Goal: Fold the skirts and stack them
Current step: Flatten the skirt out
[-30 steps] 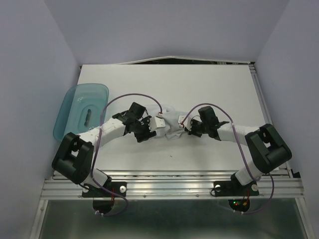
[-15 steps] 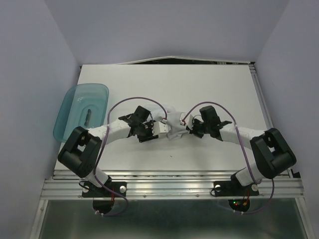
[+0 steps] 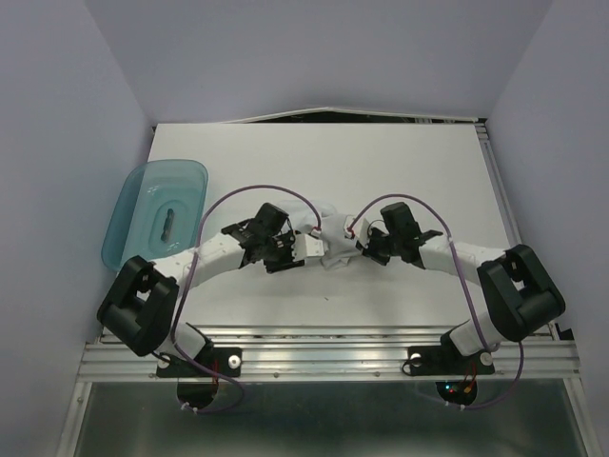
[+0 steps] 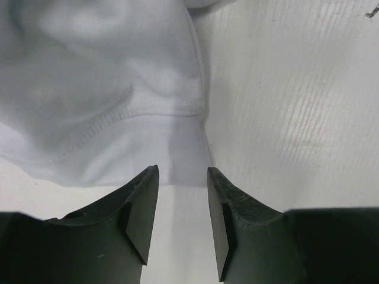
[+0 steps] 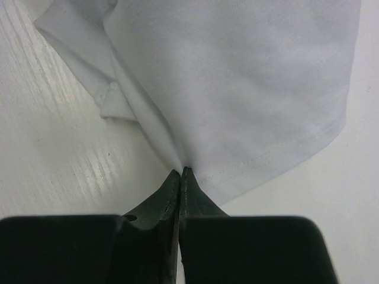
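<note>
Your right claw (image 5: 180, 171) has just pinched shut on a fold of the skirt (image 5: 237, 89), close to its stitched hem. Your left claw (image 4: 182, 177) has narrowed, but its jaws stand apart, straddling the hem corner without gripping it. One side is caught and the other is not, so I judge the fold cannot start yet. The skirt lies bunched between both claws, mid-table (image 3: 419, 162). Bare table lies beyond and to the right. The tray (image 3: 143, 205) sits well apart at the left edge.
</note>
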{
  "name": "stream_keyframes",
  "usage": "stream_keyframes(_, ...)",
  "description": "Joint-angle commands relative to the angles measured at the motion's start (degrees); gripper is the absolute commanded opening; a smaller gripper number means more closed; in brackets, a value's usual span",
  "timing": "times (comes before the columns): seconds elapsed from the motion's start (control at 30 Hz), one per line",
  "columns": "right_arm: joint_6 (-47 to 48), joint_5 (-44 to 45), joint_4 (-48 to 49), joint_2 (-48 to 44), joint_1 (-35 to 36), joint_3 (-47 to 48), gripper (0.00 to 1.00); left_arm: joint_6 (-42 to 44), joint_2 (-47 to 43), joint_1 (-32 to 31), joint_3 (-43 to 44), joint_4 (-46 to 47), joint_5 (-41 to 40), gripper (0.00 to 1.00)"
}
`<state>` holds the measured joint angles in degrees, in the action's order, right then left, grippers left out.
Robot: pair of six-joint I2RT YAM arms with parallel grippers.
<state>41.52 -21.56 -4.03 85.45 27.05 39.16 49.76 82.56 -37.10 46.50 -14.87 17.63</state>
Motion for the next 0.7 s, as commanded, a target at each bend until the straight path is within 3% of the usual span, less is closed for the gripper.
stream_keyframes(0.0, -1.52, 0.56, -0.19, 0.33, 0.29, 3.12, 0.01, -0.98, -2.23, -1.48, -0.53, -2.26, 1.44, 0.49)
stream_keyframes(0.37, -3.11, 0.64, -1.59, 0.25, 0.29, 4.61, 0.01, -3.7, 6.02, -2.27, -2.73, 5.55, -2.51, 0.4)
stream_keyframes(0.5, -2.76, 0.91, -2.64, -1.16, -0.94, 4.35, 0.01, -5.19, 7.79, -2.19, -2.82, 7.14, -5.93, 0.22)
stream_keyframes(0.53, -2.76, 0.91, -3.0, -2.12, -1.47, 4.18, 0.01, -5.89, 7.18, -2.18, -2.64, 7.23, -6.98, 0.09)
stream_keyframes(0.57, -2.67, 1.08, -3.35, -2.56, -1.47, 4.09, 0.01, -6.33, 6.39, -2.18, -2.56, 7.05, -7.43, 0.01)
stream_keyframes(0.67, -2.06, 1.7, -5.45, -4.58, -3.84, 4.7, 0.01, -7.66, 1.4, -1.84, -1.68, 4.87, -8.05, 0.0)
